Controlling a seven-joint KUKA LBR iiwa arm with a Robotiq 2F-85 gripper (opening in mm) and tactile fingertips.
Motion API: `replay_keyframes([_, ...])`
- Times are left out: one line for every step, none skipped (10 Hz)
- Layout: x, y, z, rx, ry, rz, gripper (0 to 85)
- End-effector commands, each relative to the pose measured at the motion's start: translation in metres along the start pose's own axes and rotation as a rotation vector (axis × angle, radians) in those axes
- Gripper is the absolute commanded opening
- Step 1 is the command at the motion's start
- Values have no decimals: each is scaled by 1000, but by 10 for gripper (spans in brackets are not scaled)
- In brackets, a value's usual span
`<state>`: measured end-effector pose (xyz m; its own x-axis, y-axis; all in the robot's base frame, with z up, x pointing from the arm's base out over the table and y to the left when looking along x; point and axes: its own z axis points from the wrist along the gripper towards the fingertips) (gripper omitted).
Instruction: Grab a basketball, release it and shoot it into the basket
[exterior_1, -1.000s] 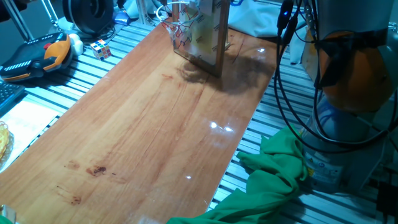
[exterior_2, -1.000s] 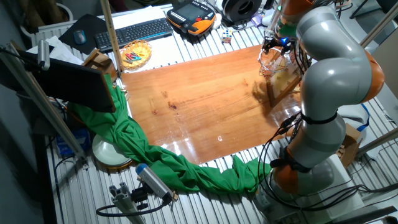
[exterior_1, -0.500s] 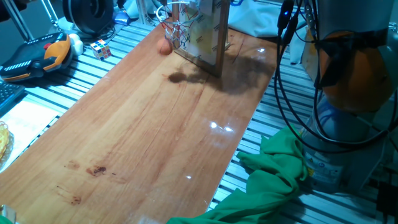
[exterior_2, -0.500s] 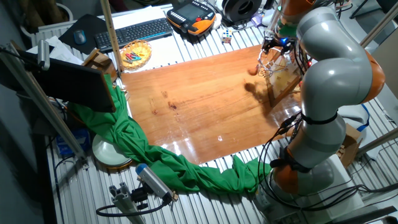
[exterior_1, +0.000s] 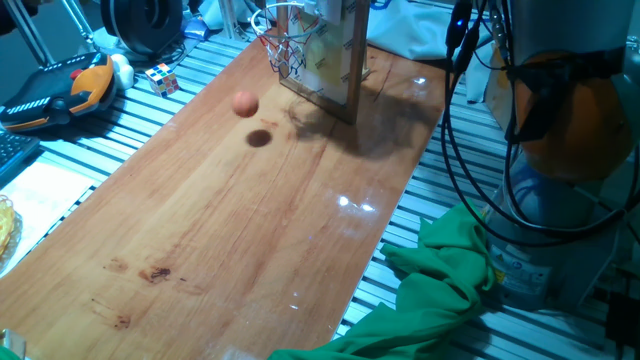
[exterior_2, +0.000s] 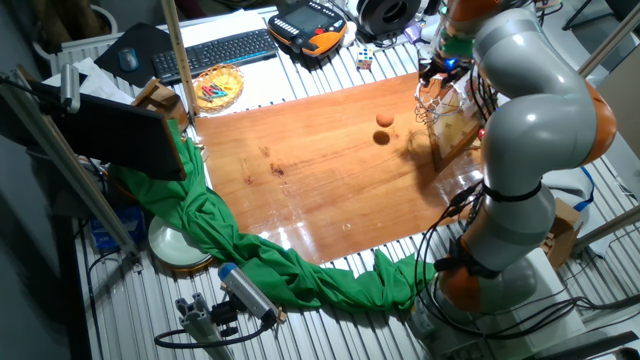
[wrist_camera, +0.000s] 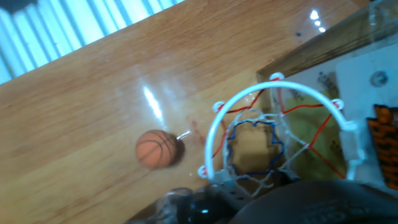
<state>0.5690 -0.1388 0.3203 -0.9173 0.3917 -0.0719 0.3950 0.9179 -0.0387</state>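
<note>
End effector (exterior_2: 447, 68) sits up above the basket (exterior_1: 287, 42), and I cannot tell if its fingers are apart or together, while the ball (exterior_1: 245, 104) is free in the air over the worktop (exterior_1: 220, 220), just out beside the hoop.

Basketball (exterior_1: 245, 104) above table (exterior_1: 230, 230), upper centre of one fixed view, apart from its shadow on wood just lower right. Basket (exterior_1: 285, 40) right of ball, top centre, rim projecting left from backboard (exterior_1: 335, 60), which stands upright on table. Puzzle cube (exterior_1: 162, 78) and handheld control pad off table, upper left. Cloth (exterior_1: 440, 280) lower right, over table's edge. Hand view: ball (wrist_camera: 157, 149) left of rim (wrist_camera: 273, 130), outside net.
</note>
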Motion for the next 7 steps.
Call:
replay_keyframes([4,4,2,-11,-2,-6,137])
replay_keyframes([7,8,5,-22,-4,-9,20])
replay_keyframes([11,12,7,-26,-7,-4,7])
replay_keyframes([14,16,8,-32,-5,6,7])
replay_keyframes([17,21,7,-36,-3,20,7])
replay_keyframes([20,25,6,-36,-3,30,7])
replay_keyframes([24,29,6,-36,-3,35,7])
